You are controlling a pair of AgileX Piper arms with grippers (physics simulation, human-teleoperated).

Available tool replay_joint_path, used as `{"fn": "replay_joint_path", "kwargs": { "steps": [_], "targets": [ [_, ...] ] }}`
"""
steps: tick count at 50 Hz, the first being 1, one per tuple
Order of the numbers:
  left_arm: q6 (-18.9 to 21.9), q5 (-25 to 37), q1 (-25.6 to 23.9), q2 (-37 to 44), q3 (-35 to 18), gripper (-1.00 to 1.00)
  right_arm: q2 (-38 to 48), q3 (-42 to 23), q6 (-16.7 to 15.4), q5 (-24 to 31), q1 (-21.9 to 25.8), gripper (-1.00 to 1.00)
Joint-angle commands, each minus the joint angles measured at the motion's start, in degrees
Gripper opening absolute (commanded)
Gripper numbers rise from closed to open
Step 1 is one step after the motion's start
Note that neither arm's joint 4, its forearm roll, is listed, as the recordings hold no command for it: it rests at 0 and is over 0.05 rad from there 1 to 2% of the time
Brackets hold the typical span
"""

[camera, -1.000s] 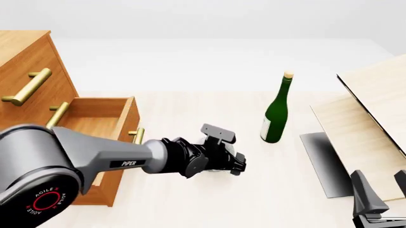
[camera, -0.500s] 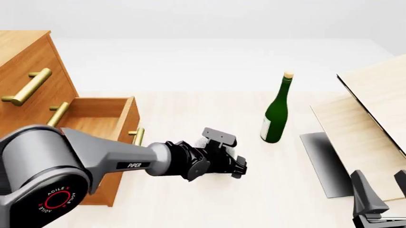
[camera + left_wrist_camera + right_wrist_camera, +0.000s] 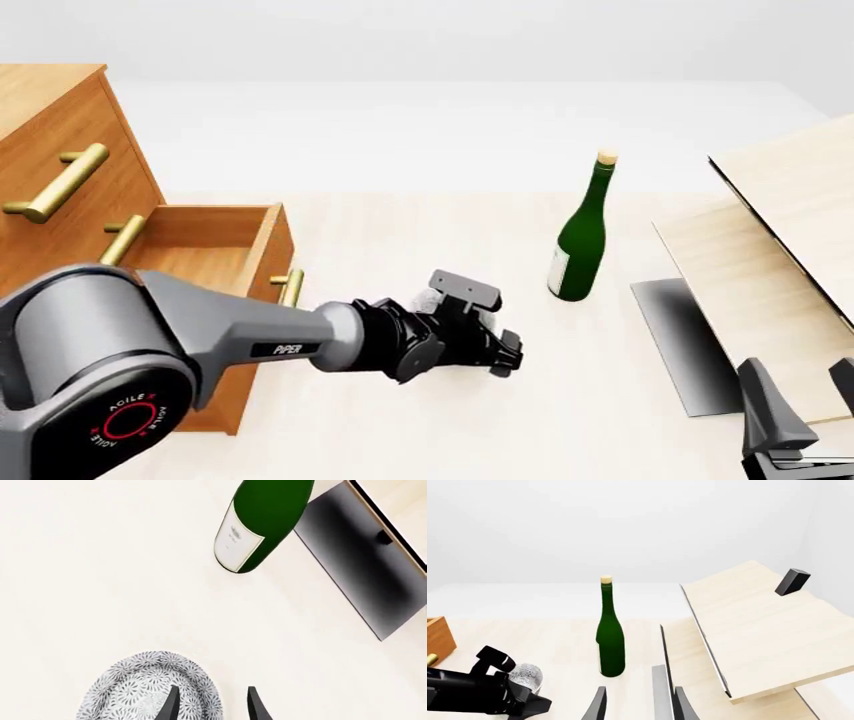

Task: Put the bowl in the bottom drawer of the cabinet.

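The speckled white-grey bowl (image 3: 143, 690) stands on the table in front of the cabinet (image 3: 54, 130). In the front view the bowl (image 3: 427, 299) is mostly hidden behind my left wrist. My left gripper (image 3: 212, 695) is open and low over the bowl's rim, with one finger (image 3: 170, 705) over the inside and the other outside. From the front, the left gripper (image 3: 498, 352) sits at the table's middle. The bottom drawer (image 3: 200, 255) is pulled out, and nothing shows inside it. My right gripper (image 3: 637, 705) is open at the near right, holding nothing.
A green wine bottle (image 3: 581, 240) stands upright just beyond and to the right of the bowl. Pale wood boards (image 3: 787, 220) with a dark edge slope up at the right, over a dark flat panel. The two upper drawers are shut.
My left arm has eased slightly forward and down, bringing its gripper lower over the bowl. The right arm, bottle and drawer have not moved.
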Motion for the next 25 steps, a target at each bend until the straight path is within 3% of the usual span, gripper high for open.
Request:
{"fn": "replay_joint_path", "kwargs": {
  "steps": [1,25],
  "targets": [
    [-0.24,-0.35,-0.46,0.35,0.46,-1.00,0.00,0.00,-0.01,0.00,0.00,1.00],
    [0.83,-1.14,0.17,-2.67,1.84,-1.00,0.00,0.00,0.01,0.00,-0.01,1.00]
  ]
}}
